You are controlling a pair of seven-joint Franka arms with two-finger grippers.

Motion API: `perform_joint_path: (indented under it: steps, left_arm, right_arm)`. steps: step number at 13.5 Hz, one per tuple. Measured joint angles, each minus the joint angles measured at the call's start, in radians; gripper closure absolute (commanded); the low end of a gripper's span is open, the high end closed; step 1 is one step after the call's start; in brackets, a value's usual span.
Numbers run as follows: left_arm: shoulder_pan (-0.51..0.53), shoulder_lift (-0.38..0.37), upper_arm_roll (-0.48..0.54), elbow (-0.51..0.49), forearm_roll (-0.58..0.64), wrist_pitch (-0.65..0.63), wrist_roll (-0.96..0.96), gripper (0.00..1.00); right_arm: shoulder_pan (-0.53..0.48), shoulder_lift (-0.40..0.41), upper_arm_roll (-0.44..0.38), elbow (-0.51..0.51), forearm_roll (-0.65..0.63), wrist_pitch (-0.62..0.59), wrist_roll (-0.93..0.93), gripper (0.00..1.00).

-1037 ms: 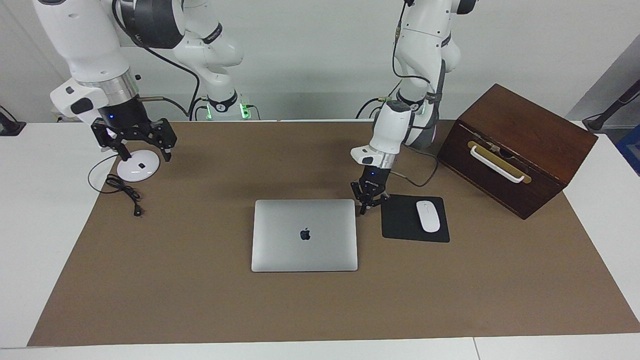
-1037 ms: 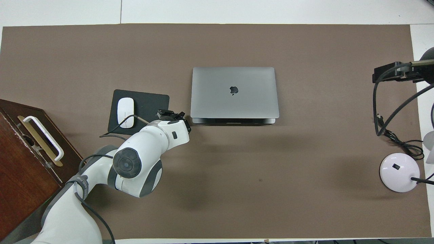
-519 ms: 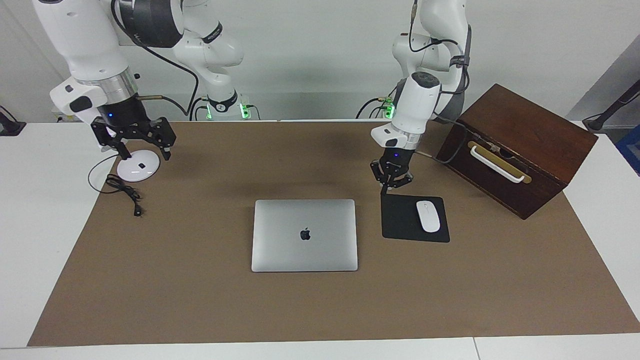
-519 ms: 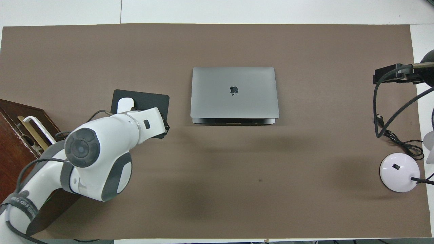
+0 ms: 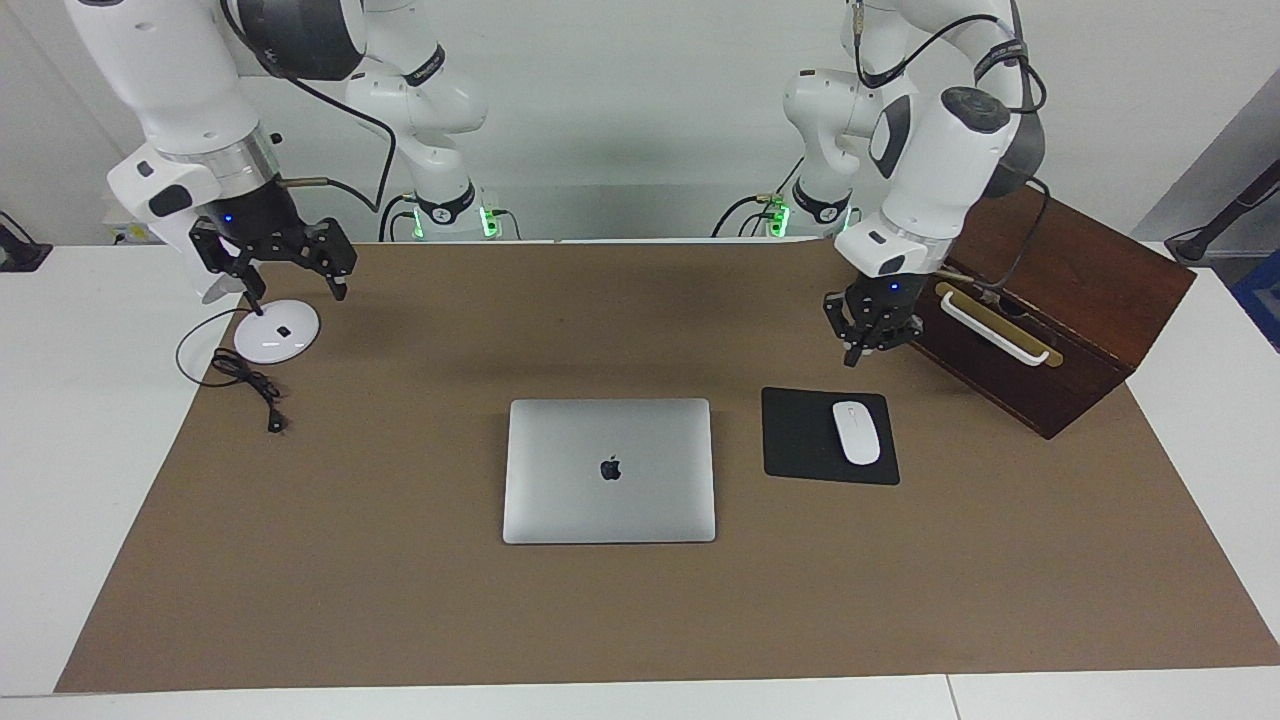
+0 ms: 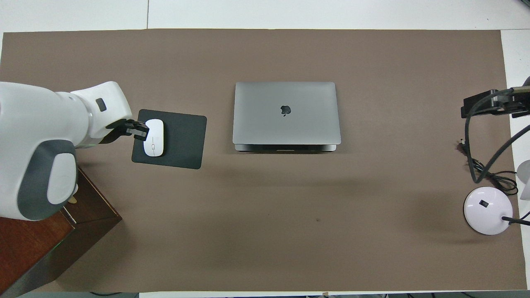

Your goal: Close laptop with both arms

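Note:
The silver-grey laptop (image 5: 609, 470) (image 6: 286, 112) lies in the middle of the brown mat with its lid down flat and the dark logo facing up. My left gripper (image 5: 858, 352) (image 6: 137, 129) is shut and holds nothing. It hangs in the air over the mouse pad, well away from the laptop. My right gripper (image 5: 295, 293) (image 6: 486, 105) is open and empty, raised over the lamp base at the right arm's end of the table.
A black mouse pad (image 5: 800, 440) (image 6: 182, 140) with a white mouse (image 5: 856, 432) (image 6: 153, 137) lies beside the laptop toward the left arm's end. A dark wooden box (image 5: 1040, 290) (image 6: 33, 244) stands by it. A round white lamp base (image 5: 277, 331) (image 6: 487, 210) and a black cable (image 5: 250, 380) sit at the right arm's end.
My left gripper has lifted from beside the laptop's corner and swung away toward the wooden box. The right gripper has shifted slightly sideways. The laptop has not moved.

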Motion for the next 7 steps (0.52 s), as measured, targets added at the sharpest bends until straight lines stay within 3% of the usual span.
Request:
perform_joint_path:
  steps: [1, 5, 7]
  left_arm:
    - [0.028, -0.001, 0.001, 0.023, 0.000, -0.047, 0.000, 0.38]
    - [0.131, -0.018, 0.002, 0.070, 0.000, -0.168, 0.000, 0.00]
    - [0.177, -0.025, 0.002, 0.105, 0.000, -0.227, 0.000, 0.00]
  right_arm:
    - [-0.002, 0.005, 0.000, 0.032, 0.000, -0.033, -0.002, 0.00]
    - [-0.003, 0.030, -0.005, 0.066, 0.000, -0.058, -0.017, 0.00]
    - [0.026, 0.040, -0.043, 0.071, 0.000, -0.058, -0.020, 0.00]
